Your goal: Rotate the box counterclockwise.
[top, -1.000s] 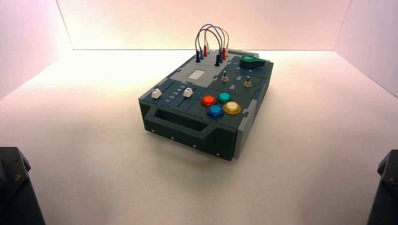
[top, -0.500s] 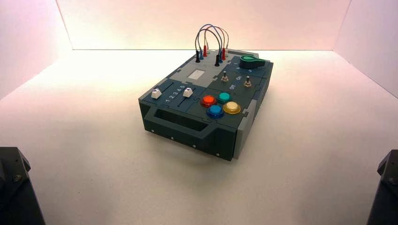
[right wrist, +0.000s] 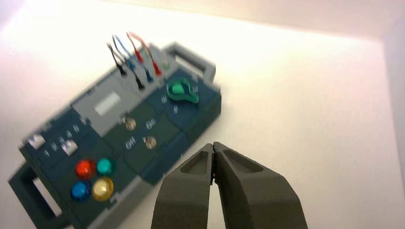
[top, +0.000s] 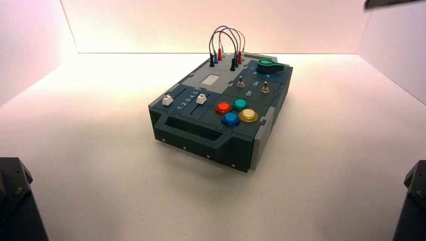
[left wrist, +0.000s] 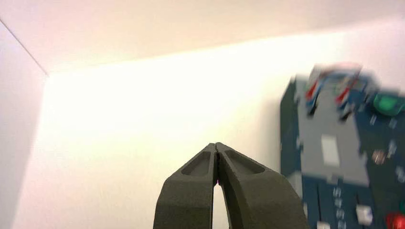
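The box (top: pixel 208 114) stands mid-table, turned at an angle, its handle (top: pixel 193 131) facing the front. It carries red, blue, yellow and teal buttons (top: pixel 230 119), two white sliders (top: pixel 201 99), two toggle switches (top: pixel 241 83), a green knob (top: pixel 269 65) and looped wires (top: pixel 226 42). My left gripper (left wrist: pixel 216 144) is shut and empty above the bare table, well left of the box (left wrist: pixel 334 157). My right gripper (right wrist: pixel 213 144) is shut and empty, off the box's (right wrist: pixel 119 138) right side near the knob (right wrist: pixel 181 91). Neither touches the box.
Black arm mounts sit at the front left (top: pixel 15 201) and front right (top: pixel 413 198) corners. White walls close in the table at the back and both sides. A dark sliver (top: pixel 392 3) shows at the top right edge of the high view.
A dark sliver has come into the top right edge of the high view. The box has not moved.
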Controlling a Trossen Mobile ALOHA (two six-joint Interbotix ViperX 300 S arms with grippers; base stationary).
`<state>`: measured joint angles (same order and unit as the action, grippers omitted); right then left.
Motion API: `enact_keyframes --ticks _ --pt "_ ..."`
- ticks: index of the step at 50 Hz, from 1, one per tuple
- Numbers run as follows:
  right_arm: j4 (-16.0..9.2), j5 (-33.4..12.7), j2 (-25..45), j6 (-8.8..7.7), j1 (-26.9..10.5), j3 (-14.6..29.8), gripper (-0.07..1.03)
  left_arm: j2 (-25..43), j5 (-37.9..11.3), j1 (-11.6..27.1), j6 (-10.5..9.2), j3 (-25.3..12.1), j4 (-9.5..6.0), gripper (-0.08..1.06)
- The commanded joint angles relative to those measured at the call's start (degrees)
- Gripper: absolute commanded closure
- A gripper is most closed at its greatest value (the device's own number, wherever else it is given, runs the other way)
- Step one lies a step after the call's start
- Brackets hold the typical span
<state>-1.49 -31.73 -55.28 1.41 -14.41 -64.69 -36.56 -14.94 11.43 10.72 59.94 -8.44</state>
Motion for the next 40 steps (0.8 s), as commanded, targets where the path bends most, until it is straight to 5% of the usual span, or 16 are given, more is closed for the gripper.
enact_keyframes --ticks 1,15,32,33,40 --pt "-0.18 -1.14 7.91 0.26 1.23 3.69 0.99 9.58 -6.5 -0.18 -0.44 -6.33 -0.53 1.01" --pt "-0.26 -3.25 12.92 0.26 6.06 6.06 0.99 21.09 -16.52 1.85 -0.97 -13.1 -0.97 1.01" --pt "-2.11 -4.57 21.01 0.18 6.15 7.29 0.99 22.59 -17.23 4.48 -0.88 -13.27 -1.05 1.01" --pt "-2.37 -5.98 25.93 0.0 6.15 8.79 0.99 23.99 -17.31 7.73 -0.88 -13.27 -1.05 1.01" --pt "-2.72 -7.82 34.89 -0.18 5.8 13.1 0.99 28.56 -16.7 14.41 -0.79 -14.15 -0.79 1.01"
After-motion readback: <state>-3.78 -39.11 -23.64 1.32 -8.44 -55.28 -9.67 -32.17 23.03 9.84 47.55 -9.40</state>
